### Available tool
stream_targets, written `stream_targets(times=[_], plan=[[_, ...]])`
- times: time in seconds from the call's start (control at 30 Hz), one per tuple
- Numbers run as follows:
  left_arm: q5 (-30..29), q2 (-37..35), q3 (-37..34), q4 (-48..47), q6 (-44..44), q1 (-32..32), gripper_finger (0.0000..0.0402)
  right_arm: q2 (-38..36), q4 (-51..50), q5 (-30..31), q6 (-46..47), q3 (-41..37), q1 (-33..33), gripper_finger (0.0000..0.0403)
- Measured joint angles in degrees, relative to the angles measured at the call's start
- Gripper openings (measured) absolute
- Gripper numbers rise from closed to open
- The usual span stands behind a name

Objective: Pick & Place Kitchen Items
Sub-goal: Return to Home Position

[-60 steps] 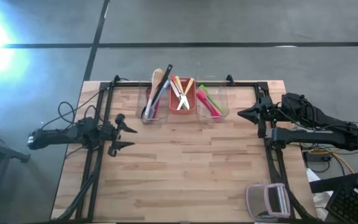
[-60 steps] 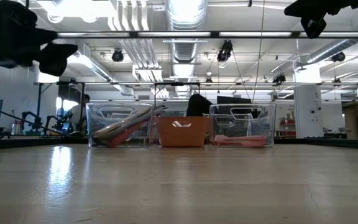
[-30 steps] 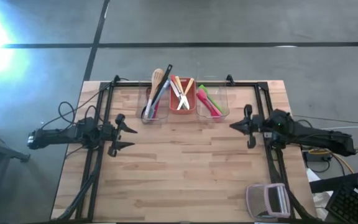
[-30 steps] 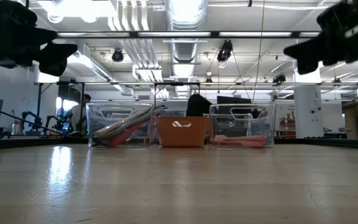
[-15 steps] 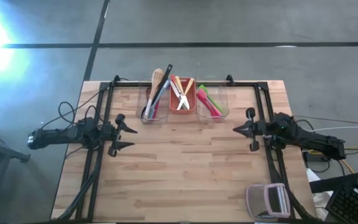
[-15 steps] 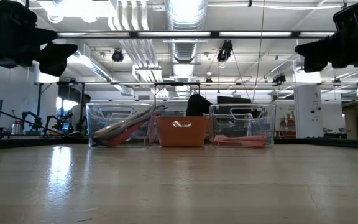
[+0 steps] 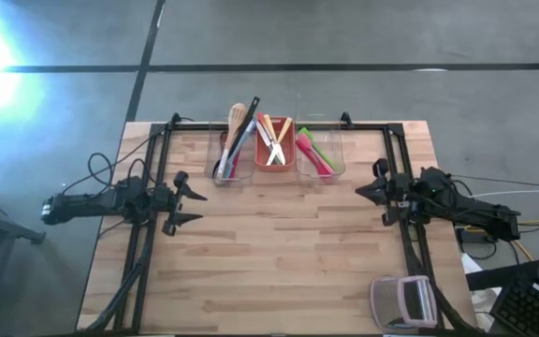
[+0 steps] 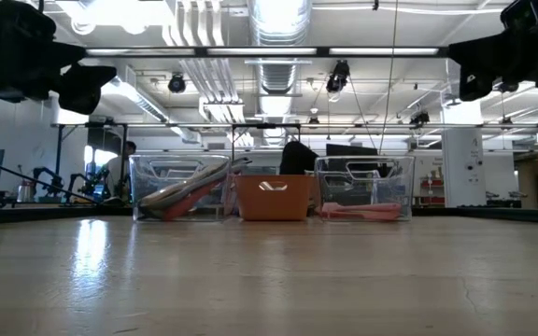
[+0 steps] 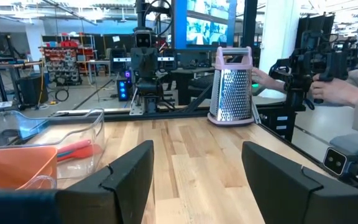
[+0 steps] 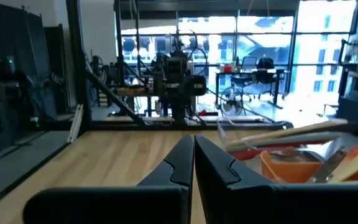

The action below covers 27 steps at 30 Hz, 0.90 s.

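Note:
The kitchen items lie in three bins at the table's far edge. Large spoons and spatulas (image 7: pixel 237 140) lean out of the left clear bin (image 7: pixel 223 168). Knives with pale wooden handles (image 7: pixel 275 148) lie in the red bin (image 7: pixel 276 164). Small pink and green spoons (image 7: pixel 316 154) lie in the right clear bin (image 7: pixel 335 159). My left gripper (image 7: pixel 193 198) is open and empty above the table's left side, and shows in its wrist view (image 9: pixel 197 162). My right gripper (image 7: pixel 361 194) is shut and empty above the right side, with its fingers together in its wrist view (image 10: pixel 193 155).
The grey-and-pink boxy gadget (image 7: pixel 402 301) stands at the near right corner and shows upright in the left wrist view (image 9: pixel 232 87). A black frame (image 7: pixel 279 124) runs along the table's far and side edges. A person's hand (image 9: pixel 337 90) shows beyond the right edge.
My right gripper has come down a little and shifted slightly toward the table's near edge, staying shut and empty. My left gripper and the bins have kept still.

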Motion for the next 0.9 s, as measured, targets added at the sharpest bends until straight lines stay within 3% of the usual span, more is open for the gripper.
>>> stream_targets(times=[0.9], plan=[[0.0,0.0,0.0,-0.01,0.0,-0.01,0.0247,0.13,3.16,0.4,-2.74,-4.53,0.02,0.0008]])
